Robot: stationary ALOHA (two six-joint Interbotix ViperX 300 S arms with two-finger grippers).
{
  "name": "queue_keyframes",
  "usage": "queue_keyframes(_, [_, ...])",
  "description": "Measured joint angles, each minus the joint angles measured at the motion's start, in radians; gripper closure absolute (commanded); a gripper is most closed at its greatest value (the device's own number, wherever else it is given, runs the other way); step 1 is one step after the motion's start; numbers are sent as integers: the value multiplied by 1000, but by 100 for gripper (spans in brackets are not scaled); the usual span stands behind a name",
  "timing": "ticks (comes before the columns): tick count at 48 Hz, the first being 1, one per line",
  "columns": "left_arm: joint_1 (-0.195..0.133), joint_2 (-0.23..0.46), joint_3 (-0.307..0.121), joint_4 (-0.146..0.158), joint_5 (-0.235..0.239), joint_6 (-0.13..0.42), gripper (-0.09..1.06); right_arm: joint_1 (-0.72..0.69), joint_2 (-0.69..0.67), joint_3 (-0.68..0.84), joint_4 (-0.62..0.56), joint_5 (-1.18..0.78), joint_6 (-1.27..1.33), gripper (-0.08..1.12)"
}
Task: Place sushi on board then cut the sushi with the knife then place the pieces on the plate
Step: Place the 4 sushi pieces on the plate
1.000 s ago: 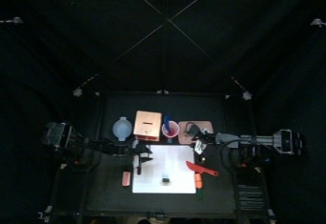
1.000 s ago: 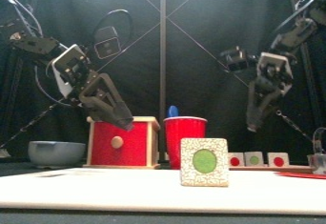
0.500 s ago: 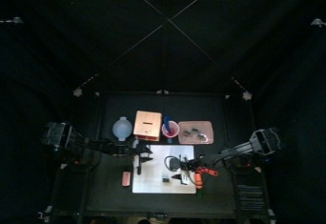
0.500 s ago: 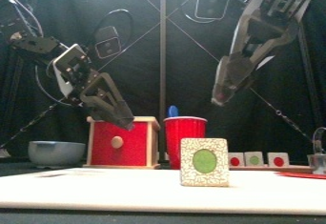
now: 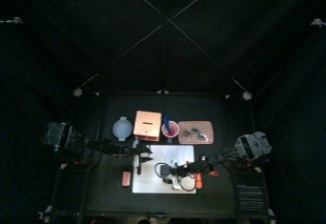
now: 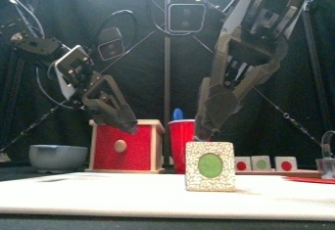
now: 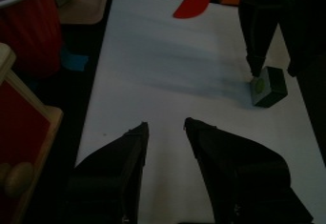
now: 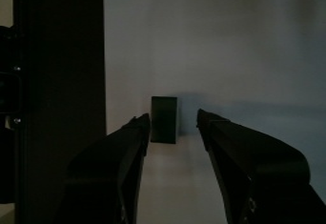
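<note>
One sushi piece (image 6: 210, 166), white-sided with a green centre, stands upright on the white board (image 5: 151, 183). In the right wrist view the same piece (image 8: 165, 120) looks dark and sits between the open jaws of my right gripper (image 8: 173, 132). That gripper (image 5: 167, 172) reaches in over the board from the right and hangs just above the piece without touching it. My left gripper (image 5: 143, 153) hovers open over the board's back left edge, holding nothing. The red knife (image 5: 209, 173) lies at the board's right edge. The pink tray (image 5: 195, 131) is behind the board.
The wooden box with a red drawer front (image 6: 127, 146), a red cup (image 6: 189, 139) and a blue-grey bowl (image 6: 59, 157) stand along the back. More sushi pieces (image 6: 262, 162) sit low at the right. A small orange toy (image 5: 126, 178) lies right of the board.
My right arm has swung left from over the pink tray and come down over the sushi piece. The left arm has stayed put.
</note>
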Motion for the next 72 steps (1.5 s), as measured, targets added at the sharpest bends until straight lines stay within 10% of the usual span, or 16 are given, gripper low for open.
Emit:
queue_keyframes(36, [0, 0, 5, 0, 2, 0, 20, -103, -137, 104, -18, 89, 8, 50])
queue_keyframes(72, [8, 0, 11, 18, 2, 5, 20, -796, -661, 532, -137, 250, -8, 50])
